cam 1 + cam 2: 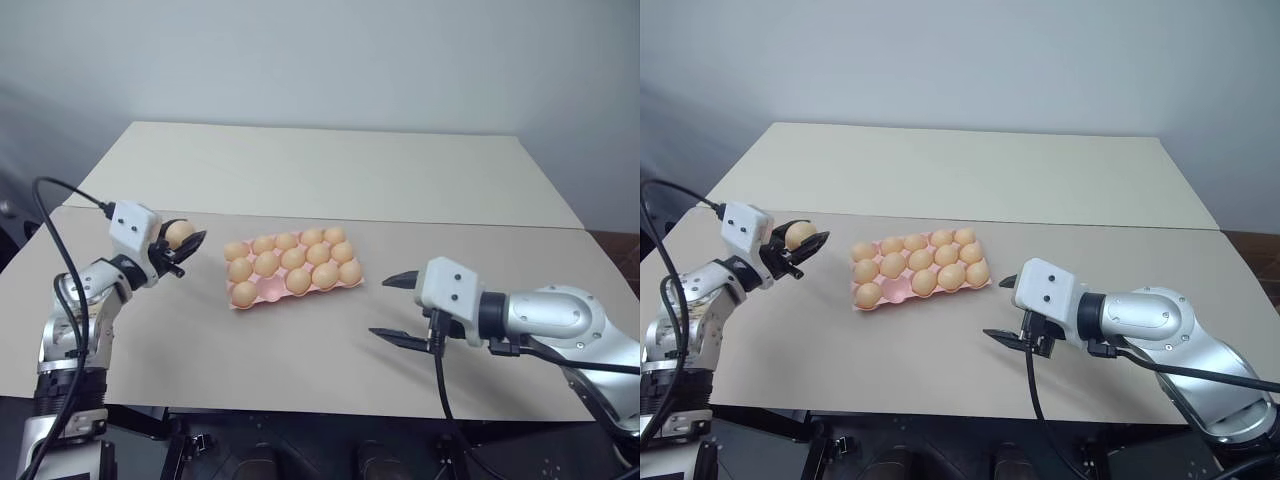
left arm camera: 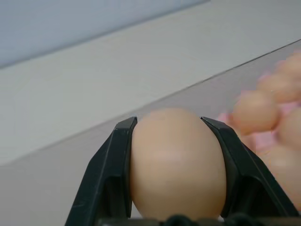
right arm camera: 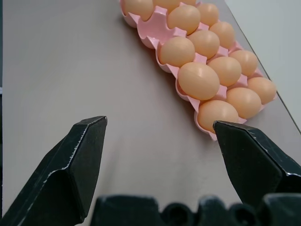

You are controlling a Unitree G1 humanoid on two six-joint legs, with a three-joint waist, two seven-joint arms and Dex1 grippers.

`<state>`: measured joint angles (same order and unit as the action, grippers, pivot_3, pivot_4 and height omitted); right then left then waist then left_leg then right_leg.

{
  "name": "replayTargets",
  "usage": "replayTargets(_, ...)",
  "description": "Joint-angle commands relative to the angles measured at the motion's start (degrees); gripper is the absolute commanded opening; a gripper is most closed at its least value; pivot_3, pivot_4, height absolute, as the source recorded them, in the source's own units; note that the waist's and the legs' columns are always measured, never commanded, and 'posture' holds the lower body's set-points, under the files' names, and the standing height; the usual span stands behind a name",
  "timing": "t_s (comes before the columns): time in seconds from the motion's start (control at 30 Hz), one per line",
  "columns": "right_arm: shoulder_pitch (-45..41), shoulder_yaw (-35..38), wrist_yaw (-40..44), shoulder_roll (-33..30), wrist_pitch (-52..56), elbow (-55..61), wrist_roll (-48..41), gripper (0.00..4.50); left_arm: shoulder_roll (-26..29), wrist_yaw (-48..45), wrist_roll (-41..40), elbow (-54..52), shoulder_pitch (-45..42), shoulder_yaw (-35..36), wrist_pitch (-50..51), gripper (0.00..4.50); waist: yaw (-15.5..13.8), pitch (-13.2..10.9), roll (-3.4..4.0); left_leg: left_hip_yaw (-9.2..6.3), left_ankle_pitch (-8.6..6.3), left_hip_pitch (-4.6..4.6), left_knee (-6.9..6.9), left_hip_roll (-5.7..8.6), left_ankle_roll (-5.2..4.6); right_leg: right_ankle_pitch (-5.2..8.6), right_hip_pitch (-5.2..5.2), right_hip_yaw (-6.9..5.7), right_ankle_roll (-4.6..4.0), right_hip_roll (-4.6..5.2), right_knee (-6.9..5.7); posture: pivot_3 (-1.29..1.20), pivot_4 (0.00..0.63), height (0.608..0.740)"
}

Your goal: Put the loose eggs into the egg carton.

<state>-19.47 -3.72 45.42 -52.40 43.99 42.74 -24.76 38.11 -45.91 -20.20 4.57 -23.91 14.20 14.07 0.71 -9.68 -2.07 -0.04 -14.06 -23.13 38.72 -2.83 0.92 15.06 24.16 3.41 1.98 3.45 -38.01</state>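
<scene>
In front of me stand two flat beige rectangular tabletops (image 1: 330, 170) pushed together, a straight seam running across between them. Behind them rises a plain pale grey-blue wall (image 1: 320, 60). Dark floor (image 1: 612, 245) shows at the far right edge. Light is soft and even.
</scene>
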Motion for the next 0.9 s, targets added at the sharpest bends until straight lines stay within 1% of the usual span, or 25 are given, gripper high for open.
replayTargets(0.03, -0.3, 1.9, -1.2, -0.3, 0.5, 3.0, -0.2, 4.22, 0.4, -10.2, -4.3, -2.9, -0.1, -2.6, -3.1, 1.83, 0.0, 0.0, 0.00, 0.00, 0.00, 0.01, 0.00, 0.00, 0.00, 0.00, 0.00, 0.00, 0.00, -0.01, 0.00, 0.00, 0.150, 0.740)
replayTargets(0.17, -0.1, 2.0, -2.4, -0.1, 1.2, 4.1, -0.2, 4.22, -0.3, -16.2, -4.4, 0.1, -2.9, -6.4, -3.8, 1.83, 0.0, 0.0, 0.00, 0.00, 0.00, 0.00, 0.02, 0.00, 0.00, 0.00, 0.00, 0.00, 0.00, -0.03, 0.01, 0.00, 0.150, 0.740)
replayTargets(0.3, 0.8, 2.0, -4.2, 0.2, 2.1, 5.3, 0.1, 4.22, -0.4, -20.9, -1.2, 5.4, -6.0, -10.6, -7.6, 1.83, 0.0, 0.0, 0.00, 0.00, 0.00, -0.01, 0.03, 0.01, -0.01, 0.00, -0.01, 0.00, 0.00, -0.03, 0.02, 0.00, 0.150, 0.740)
replayTargets(0.6, 2.9, 1.9, -7.7, 0.9, 3.9, 8.0, 0.2, 4.22, -1.6, -25.4, 1.9, 14.5, -11.2, -14.1, -13.3, 1.83, 0.1, 0.0, 0.00, -0.01, 0.00, -0.02, 0.05, 0.01, -0.01, 0.00, 0.00, 0.00, 0.00, -0.04, 0.01, 0.00, 0.150, 0.740)
replayTargets(0.83, 3.2, 1.5, -9.3, 1.3, 4.4, 8.4, 0.4, 4.22, -3.1, -27.2, 2.8, 17.5, -13.4, -15.1, -14.4, 1.83, 0.1, 0.0, 0.00, -0.02, 0.00, -0.05, 0.06, 0.01, -0.02, 0.00, 0.01, 0.00, 0.01, -0.04, 0.01, 0.00, 0.150, 0.740)
replayTargets(0.9, 3.2, 1.4, -9.5, 1.3, 4.4, 8.4, 0.5, 4.22, -3.6, -27.6, 2.4, 18.2, -13.7, -14.8, -15.2, 2.53, 0.2, 0.0, 0.00, -0.02, -0.01, -0.04, 0.06, 0.01, -0.02, 0.00, 0.00, 0.00, 0.01, -0.05, 0.01, 0.00, 0.150, 0.740)
